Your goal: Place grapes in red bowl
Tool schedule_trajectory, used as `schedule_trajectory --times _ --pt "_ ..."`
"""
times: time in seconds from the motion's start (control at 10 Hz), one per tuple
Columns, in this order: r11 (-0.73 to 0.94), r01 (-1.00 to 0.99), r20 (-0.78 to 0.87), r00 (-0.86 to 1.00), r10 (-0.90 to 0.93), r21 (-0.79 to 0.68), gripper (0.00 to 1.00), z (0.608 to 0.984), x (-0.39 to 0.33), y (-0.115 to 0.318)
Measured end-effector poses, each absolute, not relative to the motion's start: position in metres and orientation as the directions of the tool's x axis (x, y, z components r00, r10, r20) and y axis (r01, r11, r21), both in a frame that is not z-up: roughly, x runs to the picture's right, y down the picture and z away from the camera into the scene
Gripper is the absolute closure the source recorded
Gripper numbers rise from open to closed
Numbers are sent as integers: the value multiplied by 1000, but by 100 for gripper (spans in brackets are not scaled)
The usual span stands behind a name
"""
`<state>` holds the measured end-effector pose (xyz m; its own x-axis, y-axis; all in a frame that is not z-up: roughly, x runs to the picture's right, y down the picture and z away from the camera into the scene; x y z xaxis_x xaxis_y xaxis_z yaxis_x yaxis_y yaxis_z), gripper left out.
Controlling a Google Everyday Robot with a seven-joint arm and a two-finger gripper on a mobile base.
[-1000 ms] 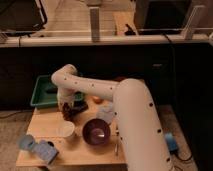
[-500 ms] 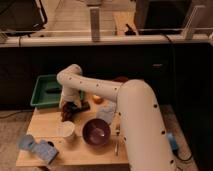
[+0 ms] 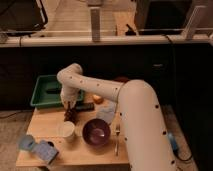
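The gripper [image 3: 68,107] hangs at the grapes [image 3: 70,115] on the surface [image 3: 80,152], just in front of the green tray [image 3: 46,92]; whether its fingers grip the cluster cannot be told. The red bowl [image 3: 96,132] sits near, beside a white cup [image 3: 66,130].

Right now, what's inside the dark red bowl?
The red bowl looks empty, just its shiny inside. The grapes are still outside it, on the table at the claw, behind the white cup.
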<state>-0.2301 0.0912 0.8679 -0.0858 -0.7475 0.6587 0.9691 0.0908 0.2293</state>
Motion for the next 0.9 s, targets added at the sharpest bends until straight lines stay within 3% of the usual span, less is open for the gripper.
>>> schedule_trajectory --times 0.2,0.9 --pt "78 970 665 -98 -741 230 100 868 -238 93" --pt "122 952 625 -85 -776 281 100 841 -234 73"
